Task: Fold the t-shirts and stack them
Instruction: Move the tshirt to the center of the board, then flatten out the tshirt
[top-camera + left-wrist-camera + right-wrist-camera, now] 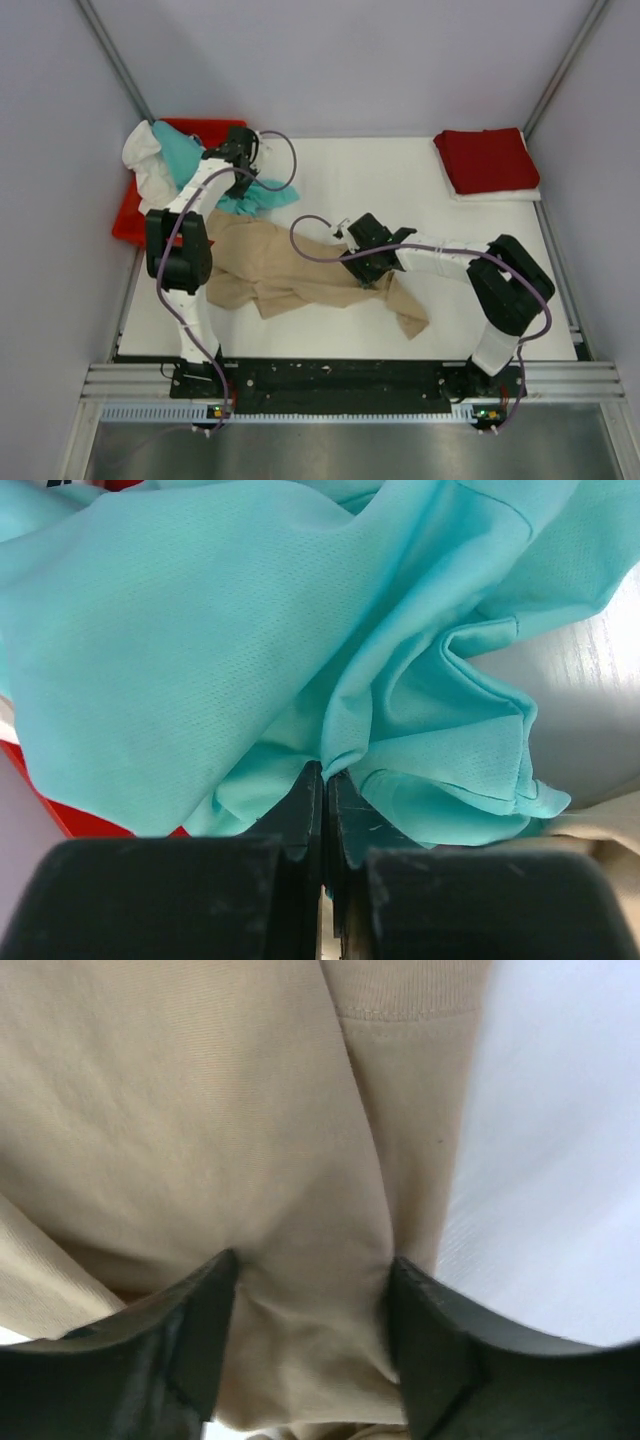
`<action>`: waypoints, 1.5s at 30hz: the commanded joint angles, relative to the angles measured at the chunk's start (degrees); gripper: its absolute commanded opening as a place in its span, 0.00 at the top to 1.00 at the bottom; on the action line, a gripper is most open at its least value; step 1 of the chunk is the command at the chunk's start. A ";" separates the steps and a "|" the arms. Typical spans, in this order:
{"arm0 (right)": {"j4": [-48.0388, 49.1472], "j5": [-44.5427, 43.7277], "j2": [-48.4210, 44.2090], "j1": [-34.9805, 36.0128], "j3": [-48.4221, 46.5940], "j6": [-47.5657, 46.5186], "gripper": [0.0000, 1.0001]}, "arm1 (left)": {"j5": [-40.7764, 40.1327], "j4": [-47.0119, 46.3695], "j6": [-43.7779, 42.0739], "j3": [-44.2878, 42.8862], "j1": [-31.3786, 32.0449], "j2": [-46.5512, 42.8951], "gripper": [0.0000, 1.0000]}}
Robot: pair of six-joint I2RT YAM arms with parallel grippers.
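1. The tan-beige t-shirt (290, 275) lies unfolded and crumpled across the near middle of the table (360, 170). It forms a long wrinkled band from beside the left arm to a loose end trailing at the near right. Up close its cloth is smooth, with a stitched hem.
2. The right gripper (312, 1270) is set down on that shirt. Its fingers are spread wide and tan cloth bulges up between them, not clamped.
3. The teal t-shirt (265, 195) is bunched at the far left. It spills from the heap onto the table and meets the tan shirt's far edge. It is a thin, fine-meshed knit in deep folds.
4. The left gripper (323, 775) has its fingers pressed almost together, pinching a fold of the teal shirt.
5. The white t-shirt (145, 165) is a crumpled heap beside the teal one, on the bright red tray (128, 222) in the far-left corner.
6. The dark red t-shirt (487, 158) is folded into a neat rectangle in the far-right corner. It lies on a folded white cloth (500, 194) whose edge shows beneath.
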State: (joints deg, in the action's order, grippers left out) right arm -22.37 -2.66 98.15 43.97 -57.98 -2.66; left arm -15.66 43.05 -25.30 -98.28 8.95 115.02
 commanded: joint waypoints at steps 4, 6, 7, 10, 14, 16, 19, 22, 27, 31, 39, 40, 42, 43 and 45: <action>-6.46 -4.29 2.40 -7.30 -1.62 6.25 0.71 | -2.00 -2.09 -0.72 -1.03 -4.37 -5.33 1.00; -6.63 -4.99 0.30 -9.41 -0.91 6.96 0.86 | -1.49 -2.00 -0.28 -1.82 -6.30 -7.60 1.00; -6.55 -5.34 -0.76 -10.38 -0.56 7.14 0.96 | 0.26 -2.00 0.16 -2.26 -7.44 -9.10 1.00; -6.63 -5.96 -4.71 -13.46 -0.12 7.49 1.00 | 2.83 -2.53 0.25 -3.41 -11.58 -13.93 1.00; -6.98 -5.26 -8.93 -15.57 -0.03 6.27 1.00 | -4.27 -8.14 -2.12 -2.53 -15.36 -16.50 1.00; -7.16 -1.32 -10.78 -15.58 -0.64 4.42 1.00 | -8.23 -9.73 -3.26 -3.23 -17.55 -14.93 1.00; -7.51 7.11 -12.63 -15.31 -2.40 3.89 1.00 | -12.89 -11.14 -5.01 -4.11 -19.58 -11.15 1.00; -7.60 11.27 -13.86 -15.22 -4.60 4.41 0.91 | -13.70 -10.80 -5.55 -4.11 -19.32 -9.38 0.86; -7.95 5.04 -17.02 -17.85 -6.80 7.92 0.34 | -7.56 -10.61 -4.76 0.97 -16.43 -14.55 0.27; -8.39 3.36 -22.54 -23.12 -3.65 12.40 0.28 | -2.46 -11.67 -5.37 8.17 -11.95 -23.59 0.25; -20.14 0.38 -31.44 -25.51 5.68 22.25 0.30 | 32.14 9.13 -10.48 20.15 8.70 -39.09 0.34; -21.56 0.20 -30.74 -25.60 6.20 23.65 0.30 | 34.97 11.86 -9.69 20.23 11.33 -38.21 0.35; -21.58 1.77 -30.12 -25.86 8.74 27.07 0.28 | 35.79 13.73 -8.89 22.59 18.00 -37.50 0.35; -21.31 1.78 -30.03 -26.12 9.71 29.26 0.26 | 34.48 13.90 -8.72 24.52 22.47 -37.50 0.35; -20.79 -1.72 -30.30 -26.91 11.56 33.05 0.23 | 31.93 14.60 -7.93 25.68 31.17 -37.59 0.34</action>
State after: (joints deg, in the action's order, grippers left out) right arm -40.03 -0.49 67.53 18.17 -49.36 21.04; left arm 11.66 49.34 -34.15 -76.84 28.47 75.22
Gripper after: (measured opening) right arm 0.745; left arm 0.657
